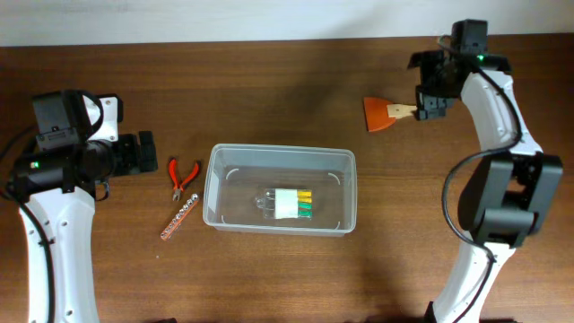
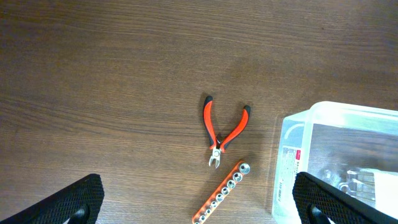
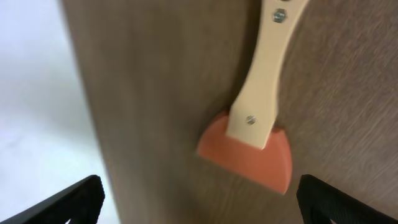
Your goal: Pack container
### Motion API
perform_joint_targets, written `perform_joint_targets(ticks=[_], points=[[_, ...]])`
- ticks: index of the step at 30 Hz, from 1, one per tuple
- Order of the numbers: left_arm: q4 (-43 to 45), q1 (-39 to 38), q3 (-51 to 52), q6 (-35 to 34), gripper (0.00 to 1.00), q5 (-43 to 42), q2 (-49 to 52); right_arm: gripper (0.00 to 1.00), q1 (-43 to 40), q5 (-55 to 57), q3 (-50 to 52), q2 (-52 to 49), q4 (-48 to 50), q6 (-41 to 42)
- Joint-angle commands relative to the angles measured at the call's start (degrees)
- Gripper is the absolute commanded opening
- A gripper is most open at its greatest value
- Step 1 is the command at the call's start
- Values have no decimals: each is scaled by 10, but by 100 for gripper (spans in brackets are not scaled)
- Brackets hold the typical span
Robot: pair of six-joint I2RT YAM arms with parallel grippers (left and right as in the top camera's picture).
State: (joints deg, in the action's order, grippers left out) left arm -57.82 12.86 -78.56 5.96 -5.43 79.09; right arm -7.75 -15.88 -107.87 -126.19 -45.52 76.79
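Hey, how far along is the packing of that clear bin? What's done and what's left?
Done: one small packet lies inside the bin. In hand: nothing. The left gripper is open beside the pliers, and the right gripper is open above the scraper. Left: pliers, socket strip and scraper all lie on the table outside the bin.

We see a scraper [image 3: 258, 118] lying flat on the brown desk [image 3: 149, 87], its pale wooden handle uppermost and orange blade below. Our right pincer [image 3: 199, 205] hovers above it, black fingertips [image 3: 68, 202] spread wide, holding nothing.
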Motion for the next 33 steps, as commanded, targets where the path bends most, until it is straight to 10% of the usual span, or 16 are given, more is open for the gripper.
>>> perform_joint_targets(ticks=[1, 22, 33], points=[[1, -1, -7, -8, 99, -8, 3, 98, -3, -15, -4, -24, -2, 6], [1, -1, -7, -19, 99, -8, 3, 98, -39, -49, -25, -47, -70, -7], [1, -1, -7, -19, 99, -8, 3, 99, -33, -42, -294, -47, -136, -91]])
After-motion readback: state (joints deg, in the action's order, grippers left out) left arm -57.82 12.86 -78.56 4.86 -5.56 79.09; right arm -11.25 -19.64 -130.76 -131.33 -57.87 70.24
